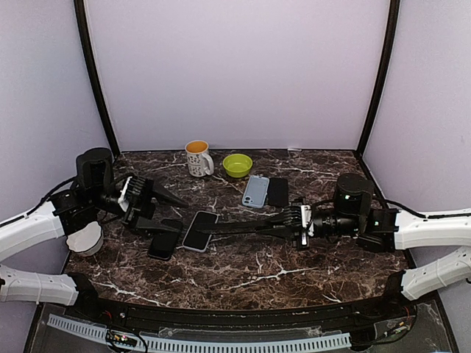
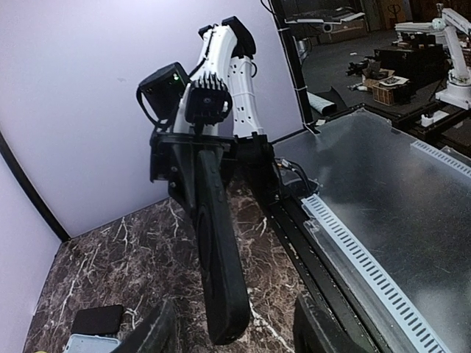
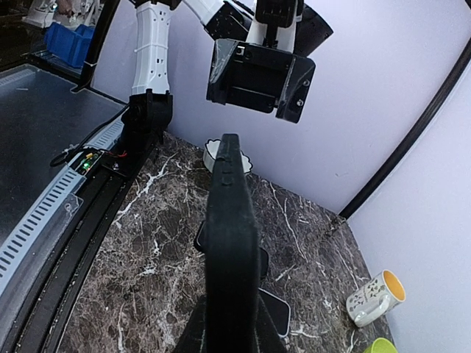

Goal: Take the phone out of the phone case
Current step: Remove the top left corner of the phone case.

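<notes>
left gripper (image 1: 168, 213) jaws apart; right gripper (image 1: 283, 220) jaws closed, arm outstretched

Matt plastic, glossy stone
Black phone case (image 3: 229, 243) looks matt, rubbery; table (image 1: 243, 276) polished veined marble; mug (image 1: 197, 158) shiny glazed

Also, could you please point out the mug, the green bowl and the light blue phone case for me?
mug (image 1: 196, 163), top external view, on its white side wall.
green bowl (image 1: 237, 173), top external view, on its near outer wall.
light blue phone case (image 1: 255, 191), top external view, middle of its upper face.
</notes>
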Action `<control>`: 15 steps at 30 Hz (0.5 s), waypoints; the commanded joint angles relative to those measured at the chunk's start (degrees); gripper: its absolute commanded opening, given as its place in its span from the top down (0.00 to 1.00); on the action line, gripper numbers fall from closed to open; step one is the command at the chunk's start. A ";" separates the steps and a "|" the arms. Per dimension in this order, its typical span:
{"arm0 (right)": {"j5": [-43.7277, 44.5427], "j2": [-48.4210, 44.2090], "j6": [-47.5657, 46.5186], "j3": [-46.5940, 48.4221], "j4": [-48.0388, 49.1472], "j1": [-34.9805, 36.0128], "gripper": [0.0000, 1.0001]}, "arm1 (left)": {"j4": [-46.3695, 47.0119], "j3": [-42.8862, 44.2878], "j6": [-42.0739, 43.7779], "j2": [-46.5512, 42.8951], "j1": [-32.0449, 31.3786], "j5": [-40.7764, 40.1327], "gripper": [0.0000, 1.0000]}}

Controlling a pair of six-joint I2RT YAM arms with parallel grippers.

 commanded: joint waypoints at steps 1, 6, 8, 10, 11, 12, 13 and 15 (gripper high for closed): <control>-2.66 -0.76 -4.83 0.38 5.86 0.61 1.00 | -4.08 -0.89 5.68 1.33 -3.11 -2.80 0.46; -3.17 -0.40 -5.60 0.88 5.99 0.63 1.00 | -3.87 -1.27 6.63 2.54 -6.09 -3.99 0.52; -3.60 -0.23 -5.56 1.03 6.18 0.62 1.00 | -3.77 -1.34 6.86 2.82 -6.85 -4.51 0.56; -4.06 0.01 -5.52 1.26 6.19 0.63 1.00 | -3.97 -1.35 7.27 2.90 -7.20 -4.73 0.58; -4.32 0.11 -5.59 1.31 6.04 0.60 1.00 | -3.97 -1.35 7.29 2.80 -7.30 -4.82 0.59; -4.40 0.27 -5.65 1.38 6.13 0.62 1.00 | -3.91 -1.46 7.31 2.73 -7.41 -4.82 0.60; -4.47 0.41 -5.73 1.45 6.06 0.58 1.00 | -3.71 -1.54 7.31 2.74 -7.45 -4.97 0.60; -4.76 0.71 -5.78 1.50 6.31 0.58 1.00 | -3.62 -1.67 7.39 3.04 -7.78 -5.43 0.62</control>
